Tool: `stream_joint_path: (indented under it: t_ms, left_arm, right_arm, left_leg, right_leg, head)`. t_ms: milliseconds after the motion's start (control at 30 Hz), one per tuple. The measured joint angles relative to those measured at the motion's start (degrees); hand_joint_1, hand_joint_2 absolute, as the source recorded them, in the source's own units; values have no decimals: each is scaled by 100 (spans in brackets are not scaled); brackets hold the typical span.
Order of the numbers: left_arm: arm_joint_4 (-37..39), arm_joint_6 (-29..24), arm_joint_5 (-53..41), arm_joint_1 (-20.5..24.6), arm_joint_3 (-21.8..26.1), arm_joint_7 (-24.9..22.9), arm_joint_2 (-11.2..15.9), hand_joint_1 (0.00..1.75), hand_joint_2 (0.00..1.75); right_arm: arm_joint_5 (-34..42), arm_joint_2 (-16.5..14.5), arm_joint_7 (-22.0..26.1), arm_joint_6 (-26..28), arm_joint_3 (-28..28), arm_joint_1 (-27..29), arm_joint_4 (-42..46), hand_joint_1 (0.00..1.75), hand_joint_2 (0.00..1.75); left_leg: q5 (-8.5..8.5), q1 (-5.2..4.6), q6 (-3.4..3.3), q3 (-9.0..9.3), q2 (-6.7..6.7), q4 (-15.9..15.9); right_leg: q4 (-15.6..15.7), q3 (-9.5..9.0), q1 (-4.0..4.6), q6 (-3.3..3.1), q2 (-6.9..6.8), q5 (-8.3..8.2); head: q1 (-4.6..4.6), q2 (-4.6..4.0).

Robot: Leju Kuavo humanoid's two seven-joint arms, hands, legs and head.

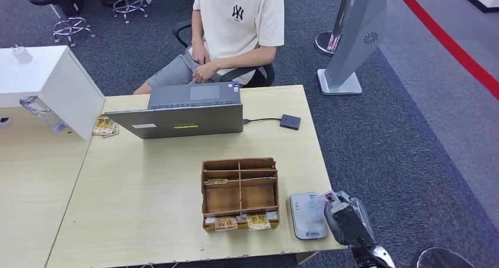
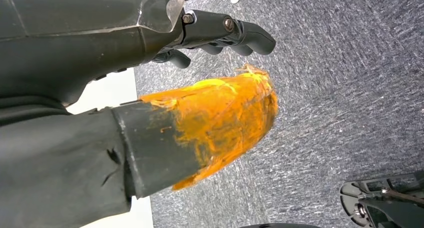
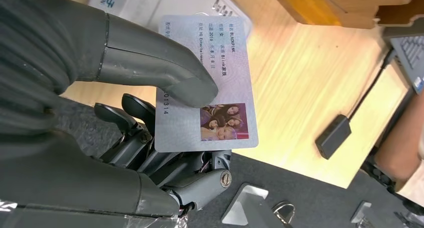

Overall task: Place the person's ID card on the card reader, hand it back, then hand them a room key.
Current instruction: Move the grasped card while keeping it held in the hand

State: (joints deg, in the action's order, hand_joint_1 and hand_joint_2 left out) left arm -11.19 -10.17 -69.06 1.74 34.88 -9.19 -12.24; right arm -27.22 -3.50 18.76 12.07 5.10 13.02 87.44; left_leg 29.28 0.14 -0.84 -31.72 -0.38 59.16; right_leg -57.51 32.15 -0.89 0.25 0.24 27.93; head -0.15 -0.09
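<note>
The right robot hand [image 3: 150, 138] pinches the ID card [image 3: 207, 82] flat between its thick thumb and the darker fingers beneath, printed face up, a hold that looks suited to laying it down level. In the head view the card sits at the near right corner of the tabletop [image 1: 147, 221], partly over the white card reader [image 1: 306, 218], though whether they touch is unclear. Just beside the reader stands a wooden divided box [image 1: 240, 192] with small cards in its front slot, probably room keys. Beyond it a laptop [image 1: 188, 112] faces a seated person [image 1: 235, 32]. The left robot hand [image 2: 220, 35] hangs over carpet, fingers loosely curled, holding nothing.
</note>
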Motion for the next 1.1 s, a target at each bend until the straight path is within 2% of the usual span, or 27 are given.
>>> stream_joint_path:
  t_ms: [800,1100]
  left_arm:
    - [0,3,1,-31,191,-47,-58,0,0]
    - [0,3,-2,-34,266,-58,-83,0,0]
  right_arm:
    - [-366,101,-129,164,-276,-275,-603,175,175]
    - [-900,168,-405,491,-325,-398,-801,175,175]
  left_leg:
    - [0,0,0,1,0,0]
    - [0,0,0,1,0,0]
  right_leg:
    - [0,0,0,0,0,0]
    - [0,0,0,0,0,0]
  head:
    - [0,0]
    - [0,0]
